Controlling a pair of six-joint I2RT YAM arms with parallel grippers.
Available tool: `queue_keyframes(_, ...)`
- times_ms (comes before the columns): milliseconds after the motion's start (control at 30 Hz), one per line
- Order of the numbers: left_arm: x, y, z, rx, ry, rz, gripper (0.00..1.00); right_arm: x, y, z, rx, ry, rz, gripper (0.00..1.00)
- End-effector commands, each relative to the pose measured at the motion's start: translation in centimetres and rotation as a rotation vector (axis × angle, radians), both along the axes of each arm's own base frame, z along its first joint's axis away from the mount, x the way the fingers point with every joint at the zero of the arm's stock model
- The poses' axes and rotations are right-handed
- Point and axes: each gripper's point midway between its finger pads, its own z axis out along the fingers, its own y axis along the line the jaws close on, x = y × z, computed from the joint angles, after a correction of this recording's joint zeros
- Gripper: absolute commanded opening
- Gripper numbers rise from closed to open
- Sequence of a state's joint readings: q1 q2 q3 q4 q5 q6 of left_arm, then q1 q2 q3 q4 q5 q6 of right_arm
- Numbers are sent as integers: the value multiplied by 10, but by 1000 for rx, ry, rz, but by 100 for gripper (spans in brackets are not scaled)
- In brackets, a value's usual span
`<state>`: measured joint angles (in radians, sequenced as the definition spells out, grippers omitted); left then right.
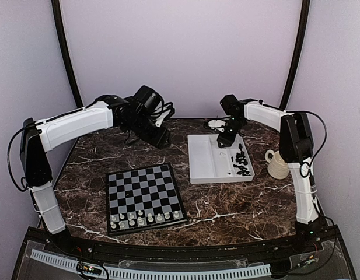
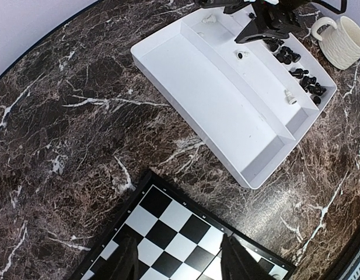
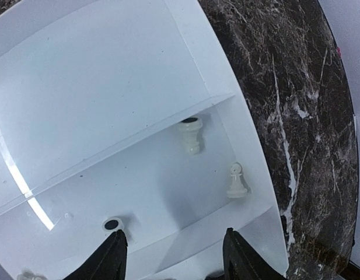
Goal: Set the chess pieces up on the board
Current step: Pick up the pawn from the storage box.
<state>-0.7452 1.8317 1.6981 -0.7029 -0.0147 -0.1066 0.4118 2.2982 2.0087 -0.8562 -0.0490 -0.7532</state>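
Note:
The board [image 1: 143, 192] lies at the front left of the table, with several white chess pieces [image 1: 147, 220] on its near rows. Black chess pieces [image 1: 241, 163] lie in the right compartment of the white tray [image 1: 204, 157]. My left gripper [image 1: 159, 137] hovers high behind the board, open and empty; its wrist view shows its gripper [image 2: 180, 262] over the board's corner [image 2: 168, 224]. My right gripper [image 1: 225, 140] is open over the tray's far end. In the right wrist view the gripper [image 3: 175, 256] is empty above a toppled white pawn [image 3: 237, 181] and two toppled white pieces [image 3: 191, 135].
A cream ribbed mug [image 1: 279, 163] stands right of the tray and also shows in the left wrist view [image 2: 343, 38]. The tray's left compartment [image 2: 209, 99] holds nothing. The marble table's far edge [image 3: 337, 175] lies just beyond the tray.

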Motion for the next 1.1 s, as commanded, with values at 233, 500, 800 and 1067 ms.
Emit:
queue_keyframes(233,3,-1,-3,-24,19,-31,51,-17,8,-22,-56,89,72,55)
queue_keyframes(500,1,-1,-9,-22,35,-33,51,-16,11,-26,-49,96,47,54)
queue_keyframes(800,-2,0,-13,-17,54,-37,50,-30,9,-33,-73,157,95,48)
queue_keyframes(1067,-3,-2,-16,-25,68,-41,50,-33,6,-44,-92,194,72,36)
